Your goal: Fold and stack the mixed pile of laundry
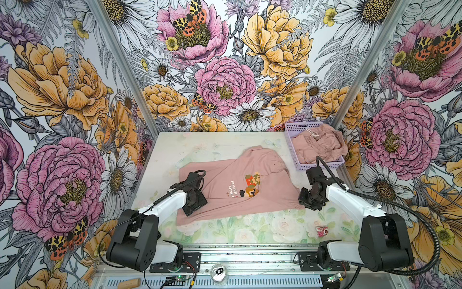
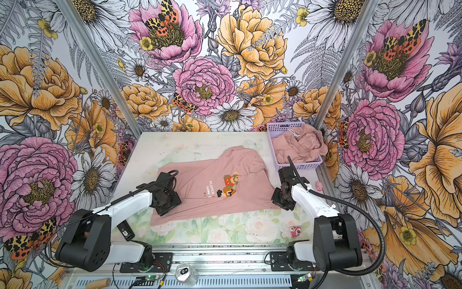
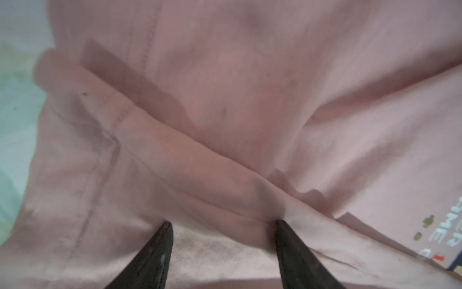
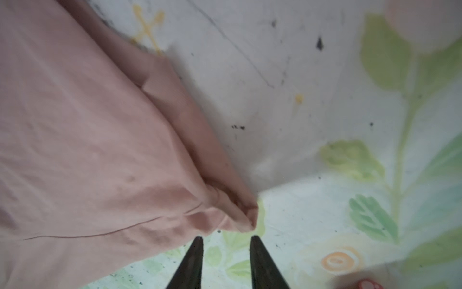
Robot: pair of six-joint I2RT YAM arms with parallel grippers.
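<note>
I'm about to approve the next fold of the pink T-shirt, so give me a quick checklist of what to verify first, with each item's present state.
1. Left gripper open above the T-shirt: ok, fingers apart over a fold ridge.
2. Right gripper open: ok, the table shows between its fingers.
3. Shirt corner between the right fingers: not ok, it lies just beyond the tips.
4. T-shirt flat: not ok, creased and partly folded over.
5. Drawstring garment out of the way: ok, in the lilac basket.
6. Small red-and-white object clear of the shirt: ok, lying apart.
</note>
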